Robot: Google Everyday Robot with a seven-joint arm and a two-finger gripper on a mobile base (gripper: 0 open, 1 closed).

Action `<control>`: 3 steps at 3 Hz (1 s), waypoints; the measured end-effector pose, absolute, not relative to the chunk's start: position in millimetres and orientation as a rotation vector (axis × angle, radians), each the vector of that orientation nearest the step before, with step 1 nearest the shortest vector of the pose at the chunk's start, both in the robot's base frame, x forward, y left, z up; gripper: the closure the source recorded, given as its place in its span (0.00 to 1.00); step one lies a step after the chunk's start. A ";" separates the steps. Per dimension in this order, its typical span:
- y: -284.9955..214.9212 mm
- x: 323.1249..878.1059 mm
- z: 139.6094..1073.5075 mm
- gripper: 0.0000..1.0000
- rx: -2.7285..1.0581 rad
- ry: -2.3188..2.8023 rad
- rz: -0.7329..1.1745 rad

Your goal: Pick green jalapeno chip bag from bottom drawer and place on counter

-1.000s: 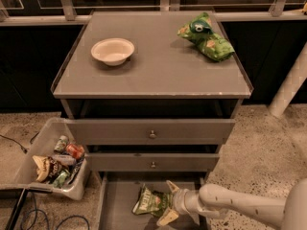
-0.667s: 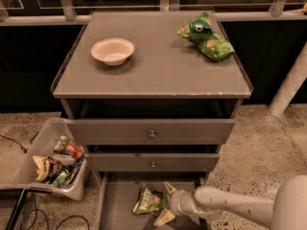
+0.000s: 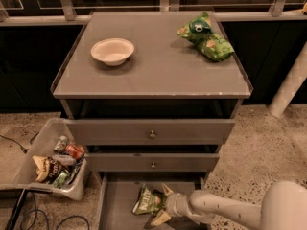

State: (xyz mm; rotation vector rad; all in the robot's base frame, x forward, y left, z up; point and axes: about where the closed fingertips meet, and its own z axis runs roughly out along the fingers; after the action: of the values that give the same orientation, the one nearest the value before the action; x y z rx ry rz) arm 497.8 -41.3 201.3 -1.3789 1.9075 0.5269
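Note:
The green jalapeno chip bag (image 3: 145, 201) lies in the open bottom drawer (image 3: 115, 213), a pale olive bag with white lettering. My gripper (image 3: 164, 204) reaches into the drawer from the right on a white arm. Its two pale fingers (image 3: 167, 189) stand apart, one above and one below the bag's right end, close to it or touching it. The bag rests on the drawer floor. The counter (image 3: 153, 73) is the grey top of the cabinet, well above the gripper.
A cream bowl (image 3: 112, 51) and a brighter green bag (image 3: 206, 36) sit on the counter. Two upper drawers with round knobs (image 3: 152, 134) are slightly open. A plastic bin (image 3: 53, 164) of snacks and cans stands at the left. Cables lie on the floor.
The gripper has shifted slightly left towards the bag. The thick white part of the arm has come further into view at the lower right. The bag has not moved.

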 end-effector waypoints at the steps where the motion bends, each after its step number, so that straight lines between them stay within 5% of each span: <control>1: -39.3 510.2 174.0 0.00 -1.350 1.904 0.517; 2: -40.5 518.1 145.2 0.00 -1.330 1.928 0.521; 3: -43.0 522.9 123.0 0.13 -1.313 1.968 0.546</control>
State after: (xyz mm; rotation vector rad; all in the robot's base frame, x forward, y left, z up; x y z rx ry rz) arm 522.9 -43.0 123.0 -1.3125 1.9677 0.5463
